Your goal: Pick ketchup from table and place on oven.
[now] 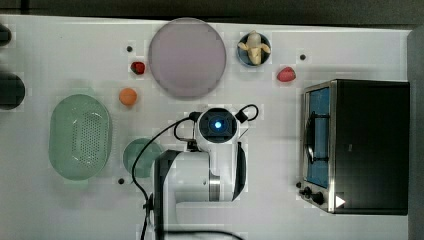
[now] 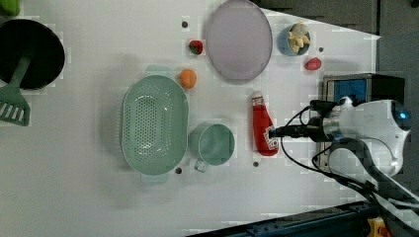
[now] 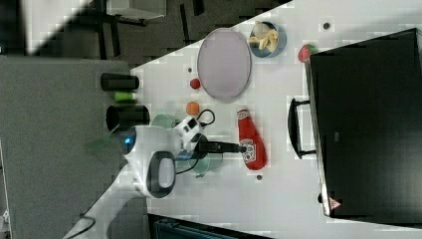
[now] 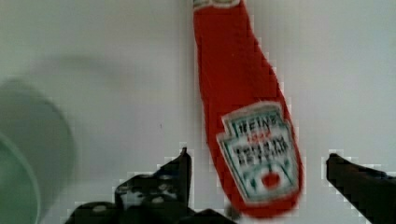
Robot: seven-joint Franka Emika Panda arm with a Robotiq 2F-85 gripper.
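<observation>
I find the ketchup (image 2: 263, 127) lying flat on the white table (image 2: 89, 197), between the green mug (image 2: 215, 144) and the oven (image 2: 360, 88) in the left view, cap toward the grey plate (image 2: 239, 38). My gripper (image 4: 257, 161) hangs over its labelled end, fingers (image 4: 180, 170) spread to either side of the bottle and not touching it. The tabletop also carries a green colander (image 2: 154, 124), an orange ball (image 2: 188, 78), two strawberries (image 2: 195, 47) and a bowl (image 2: 294, 38). Dark flooring lies beyond the table's far edge in the right view.
</observation>
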